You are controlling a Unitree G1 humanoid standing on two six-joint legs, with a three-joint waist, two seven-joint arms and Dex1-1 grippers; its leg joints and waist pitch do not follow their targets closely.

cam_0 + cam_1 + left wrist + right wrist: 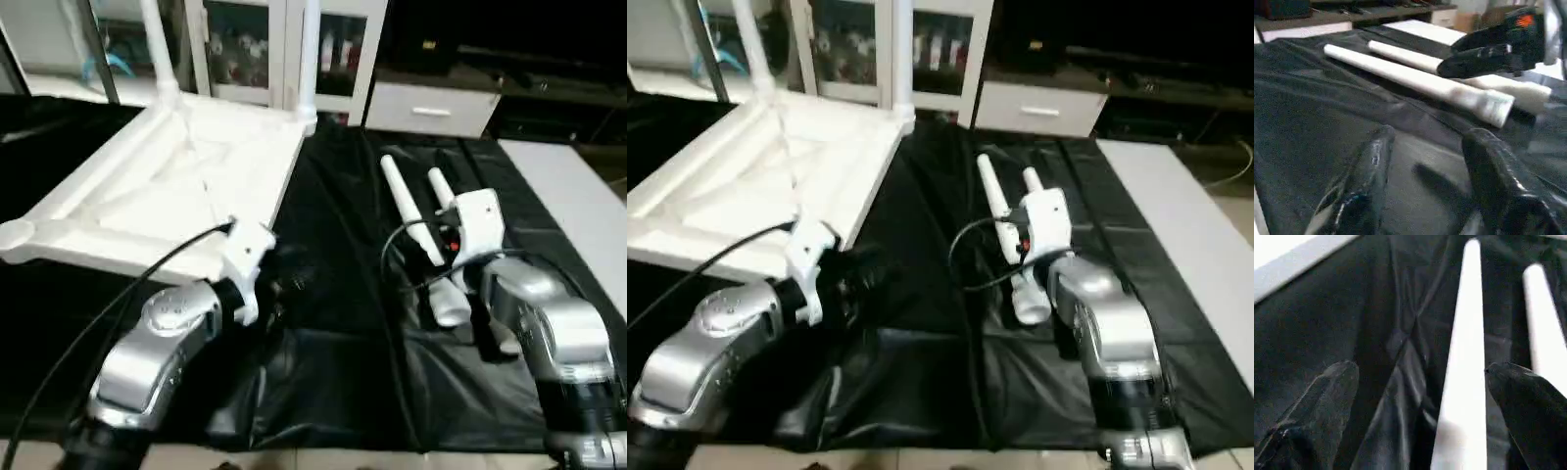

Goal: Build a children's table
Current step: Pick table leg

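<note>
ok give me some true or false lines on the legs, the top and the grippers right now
1. Two legs lie loose on the black sheet. True.
2. The top lies underside up. True.
3. All four legs are fitted. False: two stand in the far sockets, two lie loose.
4. The right gripper is shut on a leg. False: its jaws are open, a leg lies between them.
5. The left gripper holds a leg. False: it is empty over the sheet.
</note>
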